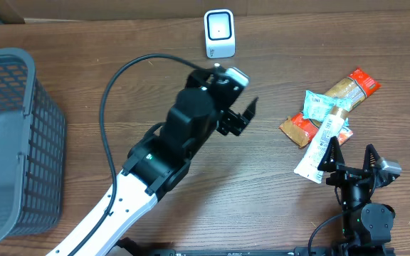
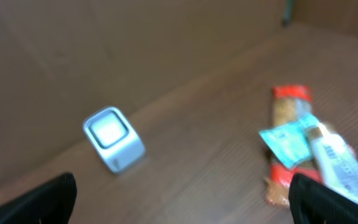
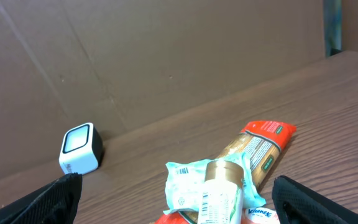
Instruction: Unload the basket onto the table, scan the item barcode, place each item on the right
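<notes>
A small white barcode scanner (image 1: pixel 219 33) stands at the table's far edge; it also shows in the wrist views (image 2: pixel 112 138) (image 3: pixel 79 148). The items lie heaped at the right: a long orange-and-red packet (image 1: pixel 347 89) (image 3: pixel 260 146), a teal packet (image 1: pixel 317 107) (image 3: pixel 182 180), and a white tube (image 1: pixel 319 149) (image 3: pixel 219 190) with a gold cap. My left gripper (image 1: pixel 240 117) (image 2: pixel 182 199) hangs open over the middle of the table, left of the heap, holding nothing. My right gripper (image 1: pixel 351 160) (image 3: pixel 178 199) stands open just on the near side of the heap, also holding nothing.
A grey mesh basket (image 1: pixel 9 142) fills the left side of the table. A black cable (image 1: pixel 119 78) loops above the left arm. A brown cardboard wall (image 3: pixel 166 56) runs behind the scanner. A Kleenex pack (image 3: pixel 260 214) lies at the heap's near edge.
</notes>
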`<state>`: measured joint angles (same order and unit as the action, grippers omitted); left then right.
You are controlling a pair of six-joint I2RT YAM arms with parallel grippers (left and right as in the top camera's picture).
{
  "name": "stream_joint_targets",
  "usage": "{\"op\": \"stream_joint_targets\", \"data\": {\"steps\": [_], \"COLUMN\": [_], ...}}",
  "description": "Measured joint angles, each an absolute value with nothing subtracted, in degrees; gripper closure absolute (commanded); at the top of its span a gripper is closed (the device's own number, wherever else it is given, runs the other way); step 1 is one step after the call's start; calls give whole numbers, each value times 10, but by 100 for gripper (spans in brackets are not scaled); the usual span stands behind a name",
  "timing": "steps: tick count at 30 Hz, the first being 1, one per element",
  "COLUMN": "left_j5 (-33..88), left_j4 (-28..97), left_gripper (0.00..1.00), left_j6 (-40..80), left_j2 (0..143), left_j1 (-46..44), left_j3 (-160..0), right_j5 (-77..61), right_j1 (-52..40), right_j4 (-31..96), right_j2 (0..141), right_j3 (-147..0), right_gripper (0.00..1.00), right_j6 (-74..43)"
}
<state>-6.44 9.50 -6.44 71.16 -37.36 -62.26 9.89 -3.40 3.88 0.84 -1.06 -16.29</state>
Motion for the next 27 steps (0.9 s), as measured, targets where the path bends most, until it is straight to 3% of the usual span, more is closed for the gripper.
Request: {"op": "stream_joint_targets", "data": {"steps": [3,14,20,27], "left_j5": [-84,-196,-212,-232], "left_j4": [37,43,42,-52], "left_gripper": [0,0,0,0], "left_j6": [-66,-67,-67,-67], "left_j2": [704,691,583,411], "left_j1": [-356,-310,-260,-180], "left_j3": [-586,-568,-506,-310], "right_j5": [99,99,99,99], "right_j1": [-34,-34,-34,-34], "right_j4": [39,39,39,39], "right_j2": [8,8,8,8], "right_j3": [-11,-11,-11,-11], "right_gripper": [0,0,0,0], "right_j6": [-163,-163,-163,-163]}}
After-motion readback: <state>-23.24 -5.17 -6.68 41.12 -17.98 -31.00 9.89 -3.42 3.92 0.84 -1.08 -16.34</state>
